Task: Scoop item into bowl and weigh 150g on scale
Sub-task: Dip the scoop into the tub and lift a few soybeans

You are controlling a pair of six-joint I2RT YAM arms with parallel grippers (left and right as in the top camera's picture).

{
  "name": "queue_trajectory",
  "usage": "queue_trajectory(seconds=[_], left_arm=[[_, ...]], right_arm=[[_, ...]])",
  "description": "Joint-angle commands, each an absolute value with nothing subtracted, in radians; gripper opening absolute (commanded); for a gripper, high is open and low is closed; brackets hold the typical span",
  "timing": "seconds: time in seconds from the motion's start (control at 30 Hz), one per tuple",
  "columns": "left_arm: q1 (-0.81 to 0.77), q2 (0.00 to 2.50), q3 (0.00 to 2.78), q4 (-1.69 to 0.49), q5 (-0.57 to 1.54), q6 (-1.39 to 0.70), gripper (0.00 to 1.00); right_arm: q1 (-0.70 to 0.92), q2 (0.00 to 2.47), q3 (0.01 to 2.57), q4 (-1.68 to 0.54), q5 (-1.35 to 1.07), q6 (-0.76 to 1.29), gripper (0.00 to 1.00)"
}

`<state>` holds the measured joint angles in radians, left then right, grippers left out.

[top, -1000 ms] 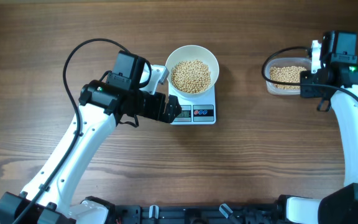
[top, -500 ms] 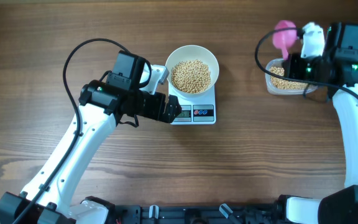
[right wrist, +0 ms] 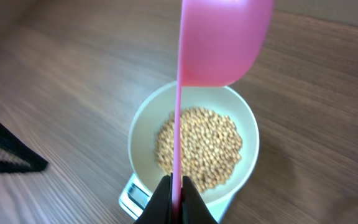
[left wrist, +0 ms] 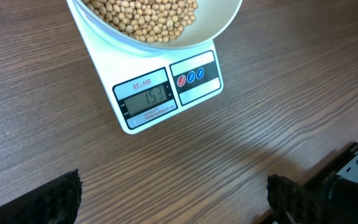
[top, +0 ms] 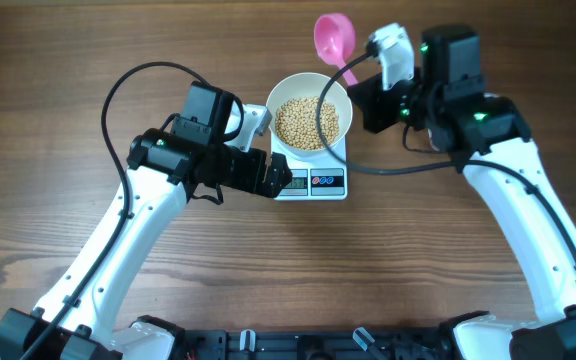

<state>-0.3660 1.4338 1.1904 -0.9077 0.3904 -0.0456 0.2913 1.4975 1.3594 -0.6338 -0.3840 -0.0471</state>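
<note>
The white bowl (top: 341,98) stands on the white scale (top: 336,183) and holds a heap of tan beans (top: 306,122). In the left wrist view the scale (left wrist: 160,93) shows three digits beginning with 15. My right gripper (top: 360,80) is shut on the handle of a pink scoop (top: 334,35), just right of the bowl, with the scoop head beyond the far rim. From the right wrist, the scoop (right wrist: 225,43) is raised over the bowl (right wrist: 140,127) and beans (right wrist: 207,146). My left gripper (top: 271,178) is open beside the scale's left front corner, with only bare wood between its fingers (left wrist: 61,199).
Black cables loop from both arms over the wooden table (top: 418,250). My right arm (top: 488,140) crosses the back right area and hides what lies beneath it. My left arm (top: 138,230) runs from the front left to the scale.
My right arm has swung left from the clear container at the back right to the bowl, carrying the pink scoop. The left arm has not moved.
</note>
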Motion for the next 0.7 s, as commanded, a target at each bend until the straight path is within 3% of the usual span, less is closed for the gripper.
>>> queue_trajectory(seconds=[0.0,0.4,0.67], left_arm=[[-0.366,1.438,1.195,-0.906,0.4,-0.03,1.0],[-0.366,1.438,1.195,-0.906,0.4,-0.03,1.0],[-0.366,1.438,1.195,-0.906,0.4,-0.03,1.0]], right_arm=[[0.333,1.51,1.367,-0.646,-0.291,-0.118,0.04],[0.324,1.517,1.367,-0.663,-0.464,0.037,0.04],[0.107,1.514,1.367,-0.706,-0.556,0.102,0.04]])
